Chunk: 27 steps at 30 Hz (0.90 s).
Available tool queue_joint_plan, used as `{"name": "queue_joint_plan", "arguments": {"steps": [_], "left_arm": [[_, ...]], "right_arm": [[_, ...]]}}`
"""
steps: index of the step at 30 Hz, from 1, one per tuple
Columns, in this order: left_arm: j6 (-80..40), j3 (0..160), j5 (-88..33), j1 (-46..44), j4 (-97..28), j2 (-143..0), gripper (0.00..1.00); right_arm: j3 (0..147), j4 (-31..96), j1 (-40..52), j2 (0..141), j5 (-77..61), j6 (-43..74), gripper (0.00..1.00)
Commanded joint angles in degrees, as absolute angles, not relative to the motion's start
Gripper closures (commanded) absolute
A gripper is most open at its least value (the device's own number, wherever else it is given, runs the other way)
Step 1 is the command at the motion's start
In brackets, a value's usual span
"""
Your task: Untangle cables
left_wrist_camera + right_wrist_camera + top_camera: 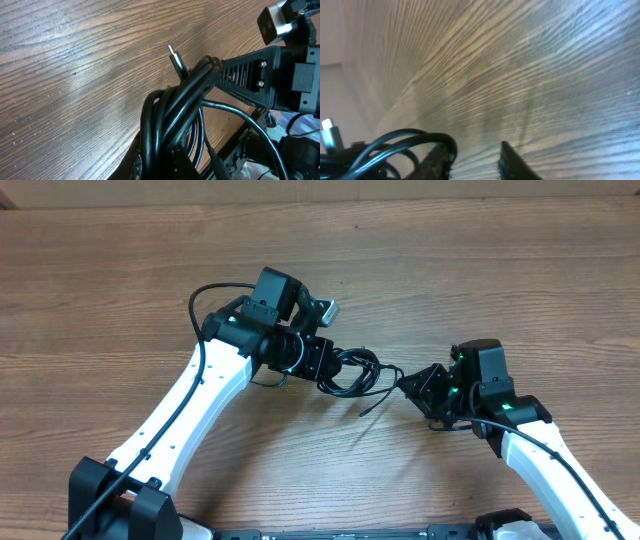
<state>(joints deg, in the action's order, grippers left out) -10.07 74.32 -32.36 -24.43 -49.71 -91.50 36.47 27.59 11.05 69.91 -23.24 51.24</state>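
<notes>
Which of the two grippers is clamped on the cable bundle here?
The left gripper: it is shut on the cables. The right gripper stands open, with nothing between its fingers.

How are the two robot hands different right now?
The left gripper is shut on the cables; the right gripper is open, with only table showing between its fingers. The left gripper sits right against the cables; the right gripper is off to their other side, with one loop beside a finger. Both are black, on white arms, the right one lower over the table.
</notes>
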Motion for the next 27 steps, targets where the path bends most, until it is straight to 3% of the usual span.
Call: {"name": "queue_joint_plan", "arguments": {"steps": [1, 3, 6, 8, 13, 18, 24, 27], "left_arm": [[-7.2, 76.4, -32.1, -23.2, -50.5, -88.2, 0.96], [-6.7, 76.4, -30.4, -23.2, -50.3, -88.2, 0.96], [-6.2, 76.4, -27.4, -23.2, -50.3, -88.2, 0.96], [-6.2, 76.4, -23.8, -23.2, -50.3, -88.2, 0.96], [-6.1, 76.3, -16.9, -23.2, -50.4, -88.2, 0.96], [-2.8, 76.3, -16.1, -23.3, -50.4, -88.2, 0.96], [-0.3, 76.3, -16.1, -23.3, -50.5, -88.2, 0.96], [3.0, 76.3, -16.1, -23.3, -50.6, -88.2, 0.96]], "right_arm": [[36.3, 27.5, 9.7, 70.5, -10.5, 52.2, 0.53], [36.4, 25.6, 9.7, 70.5, -10.6, 52.2, 0.31], [36.4, 22.3, 9.6, 70.5, -11.2, 52.2, 0.17], [36.4, 21.5, 9.6, 70.5, -11.6, 52.2, 0.00], [36.4, 20.6, 9.6, 70.5, -16.5, 52.2, 0.00], [36.4, 18.8, 9.7, 70.5, -30.0, 49.0, 0.01], [36.4, 15.3, 9.7, 70.5, -42.2, 47.5, 0.20], [36.4, 9.8, 9.7, 70.5, -48.6, 47.5, 0.22]]}}
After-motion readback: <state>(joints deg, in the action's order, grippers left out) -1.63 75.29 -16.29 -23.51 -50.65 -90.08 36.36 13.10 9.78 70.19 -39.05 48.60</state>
